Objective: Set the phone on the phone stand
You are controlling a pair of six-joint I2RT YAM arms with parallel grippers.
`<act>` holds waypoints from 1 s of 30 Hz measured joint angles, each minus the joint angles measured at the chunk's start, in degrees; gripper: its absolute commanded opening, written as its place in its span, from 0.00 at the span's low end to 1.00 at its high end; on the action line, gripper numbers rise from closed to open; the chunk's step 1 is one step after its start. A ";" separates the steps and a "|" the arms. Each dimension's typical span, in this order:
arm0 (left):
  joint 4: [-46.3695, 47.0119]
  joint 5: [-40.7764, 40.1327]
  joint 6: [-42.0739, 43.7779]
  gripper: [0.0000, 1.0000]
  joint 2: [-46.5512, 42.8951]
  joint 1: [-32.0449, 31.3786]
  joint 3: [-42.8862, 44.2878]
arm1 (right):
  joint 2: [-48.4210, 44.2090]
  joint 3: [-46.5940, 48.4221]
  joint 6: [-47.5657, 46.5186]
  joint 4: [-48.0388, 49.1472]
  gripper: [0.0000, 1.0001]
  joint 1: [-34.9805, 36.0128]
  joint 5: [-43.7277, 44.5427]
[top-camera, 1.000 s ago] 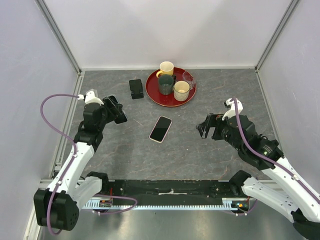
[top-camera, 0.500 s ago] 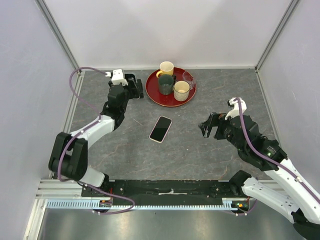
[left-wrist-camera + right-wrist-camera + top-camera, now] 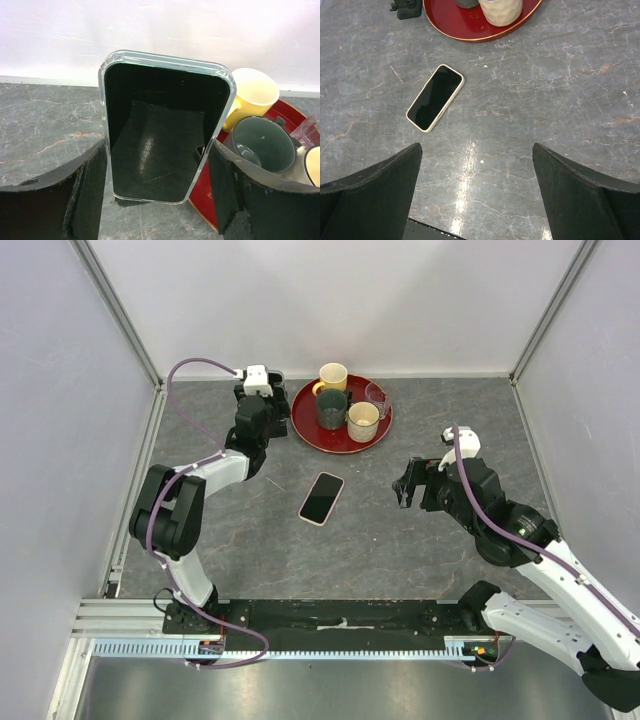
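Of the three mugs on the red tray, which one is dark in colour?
The grey-green mug, central on the red tray. The yellow mug behind it and the cream mug to its right are both light.

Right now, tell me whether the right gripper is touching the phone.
Apart. The right wrist view shows bare table between the open right gripper and the phone lying flat ahead.

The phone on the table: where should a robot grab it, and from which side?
Across its long cream edges, near the middle, coming down from above. The phone lies flat, screen up and slanted, so only its thin sides can be pinched, and the narrow width is the easier span to close on.
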 measured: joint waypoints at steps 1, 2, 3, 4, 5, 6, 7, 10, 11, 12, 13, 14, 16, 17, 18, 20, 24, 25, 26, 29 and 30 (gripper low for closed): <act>0.04 -0.42 0.02 0.02 0.81 -0.04 0.68 | 0.11 -0.20 -0.02 -0.09 0.98 0.00 -0.02; -0.04 -1.03 0.02 0.02 1.66 -0.04 1.60 | 0.15 -0.26 -0.02 -0.09 0.98 0.02 -0.04; -0.04 -1.66 0.02 0.02 2.40 -0.09 2.43 | 0.15 -0.26 -0.02 -0.02 0.98 0.00 -0.04; -0.07 -2.58 0.02 0.02 3.28 -0.13 3.50 | 0.07 -0.26 -0.04 0.09 0.98 0.00 -0.04; -0.20 -3.87 0.02 0.02 4.17 -0.17 4.59 | -0.02 -0.26 -0.02 0.17 0.98 0.00 -0.04; -0.46 -4.98 0.00 0.02 4.79 -0.26 5.35 | -0.17 -0.26 -0.04 0.28 0.98 0.00 -0.04; -0.72 -5.88 -0.02 0.02 5.22 -0.26 5.86 | -0.37 -0.26 -0.04 0.42 0.98 0.00 -0.04; -1.64 -8.68 0.00 0.02 6.49 -0.28 7.28 | -1.29 -0.26 -0.07 0.83 0.98 0.00 0.00; -1.95 -9.51 0.00 0.02 7.02 -0.28 7.67 | -1.64 -0.26 -0.09 1.07 0.98 0.00 0.02; -2.12 -10.14 0.00 0.02 7.45 -0.28 7.98 | -1.95 -0.26 -0.11 1.31 0.98 0.00 0.07; -2.21 -10.69 0.00 0.02 7.98 -0.28 8.09 | -2.23 -0.24 -0.22 1.53 0.98 0.00 0.17; -2.29 -11.04 -0.04 0.02 8.33 -0.28 8.09 | -2.36 -0.24 -0.26 1.70 0.98 0.00 0.31; -2.93 -11.52 -0.22 0.02 9.03 -0.28 8.15 | -2.45 -0.24 -0.35 1.79 0.98 0.00 0.46; -3.52 -11.82 -0.52 0.02 9.31 -0.28 8.28 | -2.40 -0.24 -0.39 1.79 0.98 0.00 0.46; -4.13 -11.98 -0.85 0.02 9.64 -0.28 8.44 | -2.32 -0.24 -0.42 1.79 0.98 0.00 0.44; -5.14 -12.17 -1.42 0.02 10.23 -0.28 8.81 | -2.23 -0.24 -0.42 1.79 0.98 0.00 0.44; -5.75 -12.17 -2.32 0.02 11.17 -0.28 9.03 | -2.34 -0.24 -0.42 1.77 0.98 0.00 0.46; -6.10 -12.17 -2.54 0.02 11.23 -0.28 9.03 | -2.38 -0.24 -0.42 1.79 0.98 0.00 0.50; -6.29 -12.17 -2.78 0.02 11.23 -0.28 9.03 | -2.45 -0.24 -0.42 1.79 0.98 0.02 0.59; -6.60 -12.20 -3.76 0.02 11.23 -0.28 9.09 | -2.49 -0.24 -0.42 1.79 0.98 0.00 0.68; -6.78 -12.20 -4.13 0.02 11.26 -0.28 9.22 | -2.47 -0.24 -0.42 1.79 0.98 0.00 0.68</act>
